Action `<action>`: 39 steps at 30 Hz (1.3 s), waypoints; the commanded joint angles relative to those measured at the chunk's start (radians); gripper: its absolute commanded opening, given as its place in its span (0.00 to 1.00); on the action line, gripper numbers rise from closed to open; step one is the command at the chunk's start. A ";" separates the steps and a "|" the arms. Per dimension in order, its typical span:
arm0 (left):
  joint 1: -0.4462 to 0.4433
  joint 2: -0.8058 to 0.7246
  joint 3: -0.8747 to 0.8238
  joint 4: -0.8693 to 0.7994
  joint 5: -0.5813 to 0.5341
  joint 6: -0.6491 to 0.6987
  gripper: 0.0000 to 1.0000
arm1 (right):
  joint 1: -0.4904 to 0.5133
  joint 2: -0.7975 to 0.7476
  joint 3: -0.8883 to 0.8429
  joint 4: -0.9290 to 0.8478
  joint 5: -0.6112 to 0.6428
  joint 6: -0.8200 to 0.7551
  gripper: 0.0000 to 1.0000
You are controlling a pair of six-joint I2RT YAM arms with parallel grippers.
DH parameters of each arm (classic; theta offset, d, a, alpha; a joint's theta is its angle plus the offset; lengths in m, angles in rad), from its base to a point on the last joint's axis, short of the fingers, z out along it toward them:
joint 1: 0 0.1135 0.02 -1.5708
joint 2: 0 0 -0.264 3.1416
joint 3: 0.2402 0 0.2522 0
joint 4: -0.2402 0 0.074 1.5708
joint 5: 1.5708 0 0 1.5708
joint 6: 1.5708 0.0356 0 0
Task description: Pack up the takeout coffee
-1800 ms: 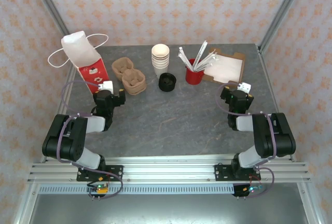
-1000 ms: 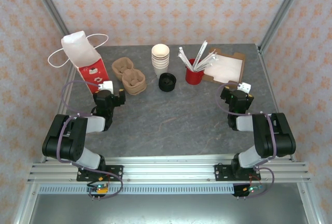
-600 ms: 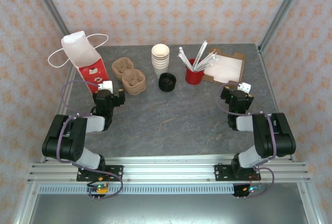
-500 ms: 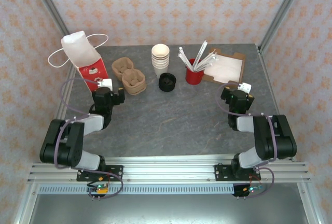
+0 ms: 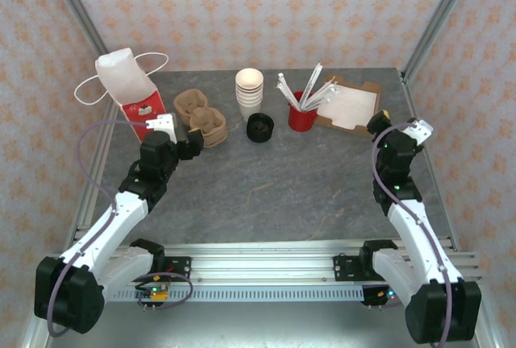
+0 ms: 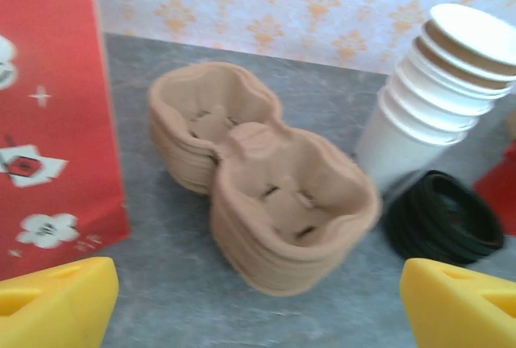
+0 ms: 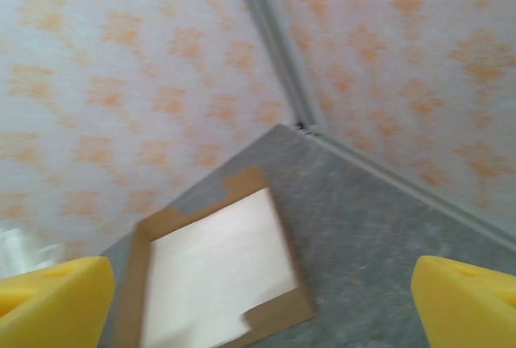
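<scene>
Well, from above, my left claw (image 5: 187,140) hangs wide open near the brown cup holders (image 5: 201,116), close to the red-and-white bag (image 5: 129,90). My right claw (image 5: 385,129) is wide open too, over the far right of the worktop (image 5: 274,179). Both hold nothing. I cannot tell where the takeout coffee is. The stack of cups (image 5: 249,89) has no lids, and the black lids (image 5: 260,126) lie loose just beside it.

My left wrist camera looks past my yellow fingertips (image 6: 48,304) at the holders, the stack and the lids.

My right wrist camera looks at a flat cardboard tray (image 7: 218,275) with white paper.

I think a paper cup is light and soft. It squashes, and its lid can pop off. I should hold it gently round the middle, under the lid, and keep it straight up.
</scene>
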 commanded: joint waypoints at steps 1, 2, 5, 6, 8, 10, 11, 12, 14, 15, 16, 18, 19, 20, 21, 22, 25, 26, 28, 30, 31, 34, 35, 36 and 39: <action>-0.055 0.008 0.121 -0.189 0.049 -0.114 0.88 | 0.014 -0.023 0.069 -0.156 -0.251 0.059 0.93; -0.069 0.017 0.151 -0.231 0.034 -0.135 0.87 | 0.023 -0.022 0.089 -0.170 -0.291 0.060 0.92; -0.091 0.065 0.249 -0.365 0.009 -0.184 0.85 | 0.100 -0.019 0.141 -0.216 -0.351 0.041 0.92; -0.096 0.085 0.284 -0.410 0.012 -0.189 0.85 | 0.141 -0.014 0.163 -0.237 -0.355 0.018 0.92; -0.108 0.115 0.342 -0.475 0.007 -0.177 0.82 | 0.220 0.002 0.206 -0.279 -0.351 -0.034 0.92; -0.113 0.129 0.399 -0.538 -0.015 -0.158 0.80 | 0.300 0.036 0.254 -0.321 -0.352 -0.082 0.92; -0.113 0.128 0.419 -0.556 -0.030 -0.145 0.80 | 0.328 0.053 0.275 -0.333 -0.351 -0.095 0.92; -0.113 0.123 0.442 -0.571 -0.047 -0.126 0.79 | 0.360 0.074 0.294 -0.340 -0.353 -0.108 0.92; -0.112 0.114 0.485 -0.596 -0.108 -0.088 0.79 | 0.411 0.114 0.324 -0.345 -0.361 -0.130 0.92; -0.111 0.112 0.511 -0.609 -0.147 -0.069 0.79 | 0.432 0.134 0.338 -0.349 -0.360 -0.141 0.92; -0.110 0.114 0.538 -0.622 -0.177 -0.052 0.78 | 0.450 0.155 0.352 -0.350 -0.358 -0.154 0.92; -0.105 0.128 0.583 -0.633 -0.190 -0.030 0.78 | 0.478 0.192 0.380 -0.360 -0.359 -0.179 0.92; -0.104 0.143 0.603 -0.635 -0.187 -0.030 0.78 | 0.496 0.212 0.397 -0.369 -0.358 -0.189 0.92; -0.102 0.159 0.619 -0.639 -0.175 -0.035 0.77 | 0.511 0.230 0.414 -0.382 -0.358 -0.196 0.92; -0.102 0.182 0.639 -0.643 -0.150 -0.041 0.77 | 0.529 0.255 0.433 -0.397 -0.358 -0.205 0.92; -0.102 0.202 0.651 -0.643 -0.124 -0.047 0.76 | 0.545 0.275 0.446 -0.407 -0.357 -0.208 0.92; -0.102 0.268 0.673 -0.605 -0.018 -0.071 0.75 | 0.586 0.363 0.491 -0.427 -0.354 -0.207 0.92; -0.103 0.294 0.684 -0.591 0.012 -0.078 0.75 | 0.592 0.394 0.507 -0.434 -0.353 -0.201 0.91; -0.103 0.349 0.709 -0.557 0.066 -0.080 0.74 | 0.600 0.465 0.551 -0.455 -0.363 -0.193 0.88; -0.104 0.428 0.757 -0.541 0.105 -0.083 0.73 | 0.606 0.527 0.602 -0.476 -0.368 -0.185 0.85; -0.103 0.464 0.785 -0.542 0.113 -0.083 0.71 | 0.607 0.548 0.617 -0.481 -0.369 -0.178 0.84; -0.104 0.585 0.891 -0.552 0.132 -0.082 0.66 | 0.609 0.588 0.639 -0.474 -0.383 -0.170 0.83; -0.103 0.626 0.931 -0.556 0.134 -0.082 0.65 | 0.609 0.595 0.640 -0.471 -0.386 -0.170 0.83; -0.103 0.667 0.972 -0.562 0.136 -0.081 0.64 | 0.609 0.603 0.640 -0.470 -0.386 -0.167 0.83; -0.103 0.787 1.103 -0.594 0.128 -0.076 0.60 | 0.609 0.617 0.640 -0.478 -0.382 -0.167 0.83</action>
